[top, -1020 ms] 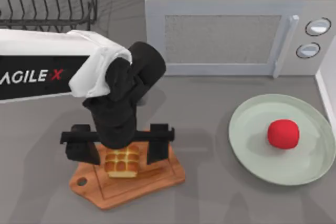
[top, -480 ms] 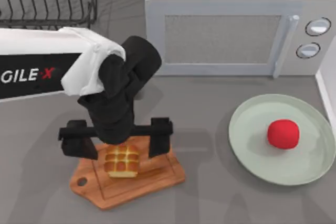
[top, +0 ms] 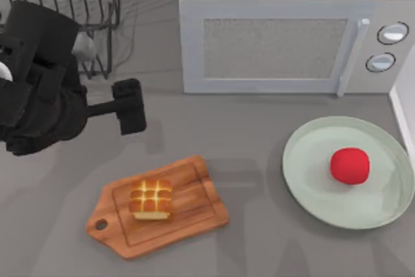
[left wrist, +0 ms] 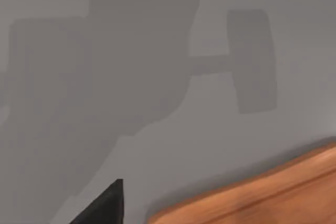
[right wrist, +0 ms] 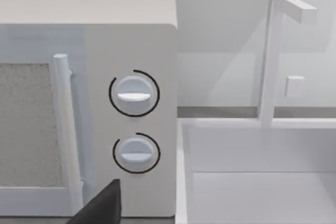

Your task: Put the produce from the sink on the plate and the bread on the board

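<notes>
The bread (top: 151, 200), a golden bun with cross cuts, lies on the wooden board (top: 194, 207) at the front left, free of any grip. The red produce (top: 350, 165) rests on the mint-green plate (top: 310, 160) at the right. My left gripper (top: 74, 116) hangs open and empty, raised over the table's left, up and left of the board; one finger (top: 128, 106) sticks out to the right. In the left wrist view a dark fingertip (left wrist: 107, 205) shows above bare table beside the board's edge (left wrist: 262, 198). A right fingertip (right wrist: 105, 205) stands off to one side, jaws open, facing the sink (right wrist: 252, 182).
A white microwave (top: 272, 43) with two knobs fills the back middle and also shows in the right wrist view (right wrist: 131, 40). A wire dish rack (top: 58, 4) stands at the back left behind my left arm. The sink's white wall (top: 405, 102) borders the plate's right.
My left gripper has lifted off the board and swung away up and to the left, leaving the bread lying on the board. The produce and plate have not moved.
</notes>
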You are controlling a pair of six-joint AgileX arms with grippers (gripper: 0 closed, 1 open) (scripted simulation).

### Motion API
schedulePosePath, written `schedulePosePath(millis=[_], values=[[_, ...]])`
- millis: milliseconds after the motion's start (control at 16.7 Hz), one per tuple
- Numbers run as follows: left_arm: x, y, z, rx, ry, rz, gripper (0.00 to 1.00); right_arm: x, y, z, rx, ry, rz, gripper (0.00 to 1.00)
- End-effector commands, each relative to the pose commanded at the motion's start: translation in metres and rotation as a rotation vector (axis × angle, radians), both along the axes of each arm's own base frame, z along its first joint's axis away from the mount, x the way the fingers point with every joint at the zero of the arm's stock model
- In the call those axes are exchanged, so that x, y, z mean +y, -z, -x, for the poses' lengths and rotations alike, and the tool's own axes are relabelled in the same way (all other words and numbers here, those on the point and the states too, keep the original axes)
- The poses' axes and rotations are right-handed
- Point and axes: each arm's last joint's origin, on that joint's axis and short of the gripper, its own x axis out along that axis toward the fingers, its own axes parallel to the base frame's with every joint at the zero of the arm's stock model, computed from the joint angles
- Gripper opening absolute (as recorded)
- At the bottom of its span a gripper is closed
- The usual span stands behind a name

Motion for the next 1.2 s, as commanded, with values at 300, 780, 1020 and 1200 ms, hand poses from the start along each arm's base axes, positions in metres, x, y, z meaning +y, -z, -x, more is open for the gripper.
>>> schedulePosePath(millis=[300,780,1020,1200], values=[[0.059,-0.017,0.062,-0.401,-0.058,0.028,1.0,0.0,0.0,0.0,0.0,0.0,0.0,1.0],[0.096,0.033,0.138,-0.937,-0.093,-0.153,1.0,0.0,0.0,0.0,0.0,0.0,0.0,1.0],[0.1,0.053,0.143,-1.041,-0.093,-0.238,1.0,0.0,0.0,0.0,0.0,0.0,0.0,1.0],[0.101,0.054,0.143,-1.051,-0.093,-0.246,1.0,0.0,0.0,0.0,0.0,0.0,0.0,1.0]])
